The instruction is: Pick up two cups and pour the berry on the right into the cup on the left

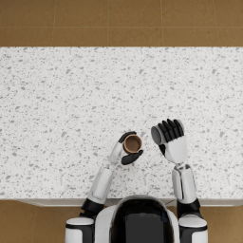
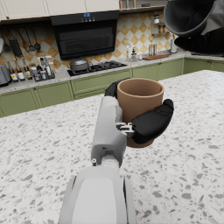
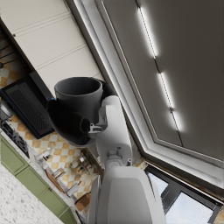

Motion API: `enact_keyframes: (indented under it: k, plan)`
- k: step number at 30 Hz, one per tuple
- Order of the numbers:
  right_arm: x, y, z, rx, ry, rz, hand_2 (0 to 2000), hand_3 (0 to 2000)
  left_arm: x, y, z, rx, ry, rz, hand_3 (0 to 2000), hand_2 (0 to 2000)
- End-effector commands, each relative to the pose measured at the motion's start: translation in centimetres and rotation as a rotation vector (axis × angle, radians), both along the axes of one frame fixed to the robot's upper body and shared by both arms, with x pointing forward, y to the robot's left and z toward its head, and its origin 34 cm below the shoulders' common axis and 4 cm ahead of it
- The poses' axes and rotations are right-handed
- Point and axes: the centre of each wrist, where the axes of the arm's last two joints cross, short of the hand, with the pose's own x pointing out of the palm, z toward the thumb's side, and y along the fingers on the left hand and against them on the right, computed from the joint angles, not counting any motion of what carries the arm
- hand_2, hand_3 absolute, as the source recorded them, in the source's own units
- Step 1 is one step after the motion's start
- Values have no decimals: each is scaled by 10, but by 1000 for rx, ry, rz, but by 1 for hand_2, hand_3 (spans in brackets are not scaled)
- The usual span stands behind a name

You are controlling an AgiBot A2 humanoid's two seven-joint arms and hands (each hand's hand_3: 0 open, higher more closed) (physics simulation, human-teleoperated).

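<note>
Over the speckled counter (image 1: 57, 95), the right hand (image 1: 172, 137) grips the grey cup (image 1: 157, 135) tipped on its side, mouth towards the upright brown cup (image 1: 132, 143) just beside it, which the left hand (image 1: 124, 151) clasps, mouth up.

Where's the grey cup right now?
In the head view the grey cup is held tipped in the right hand, just right of the brown cup in the left hand.

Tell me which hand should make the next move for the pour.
The right hand, likely. It holds the grey cup already tipped toward the brown cup, which the left hand grips upright beside it as the receiver. No berry is visible.
</note>
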Motion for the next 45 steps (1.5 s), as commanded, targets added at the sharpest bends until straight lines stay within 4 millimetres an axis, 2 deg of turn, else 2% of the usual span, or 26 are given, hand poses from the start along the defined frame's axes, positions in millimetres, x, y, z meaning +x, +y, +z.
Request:
enact_keyframes:
  k: [1, 5, 7, 8, 9, 10, 11, 12, 13, 20, 29, 34, 35, 45]
  plan:
    - [-6, 14, 11, -15, -55, 37, 2000, 1280, 8, -6, 3, -6, -2, -5, 1280, 2000]
    - [-8, 26, 7, -112, -78, 2, 2000, 1280, 6, -9, 5, -10, -9, -17, 1280, 2000]
    - [-10, 30, 4, -164, -87, -18, 2000, 1280, 5, -7, -1, -3, 9, -12, 1280, 2000]
    - [-10, 32, 4, -184, -95, -32, 2000, 1280, 6, -10, 5, -11, -9, -19, 1280, 2000]
    - [-11, 33, 4, -206, -104, -49, 2000, 1280, 4, -8, -1, -3, 10, -15, 1280, 2000]
    - [-12, 35, 4, -227, -114, -61, 2000, 1280, 6, -7, 2, 384, -137, -259, 1280, 2000]
    - [-14, 37, 7, -239, -137, -76, 2000, 1280, 6, -12, 4, 86, -40, -85, 1280, 2000]
    - [-15, 39, 9, -255, -151, -89, 2000, 1280, 6, -11, 4, 96, -43, -90, 1280, 2000]
    - [-11, 33, 2, -293, -127, -129, 2000, 1280, 6, -11, 3, 95, -39, -88, 1280, 2000]
    - [-14, 36, 4, -436, -199, -262, 2000, 1280, 9, -10, 5, 192, -94, -40, 1280, 2000]
    - [-14, 34, 5, -623, -276, -450, 2000, 1280, 18, -11, 10, 182, -103, -12, 1280, 2000]
    - [-14, 34, 5, -654, -289, -482, 2000, 1280, 14, -4, 11, 175, -107, 4, 1280, 2000]
    - [-14, 34, 5, -656, -290, -484, 2000, 1280, 14, -6, 5, 185, -87, -6, 1280, 2000]
    - [-14, 34, 5, -661, -292, -488, 2000, 1280, 12, -3, 5, 182, -87, 1, 1280, 2000]
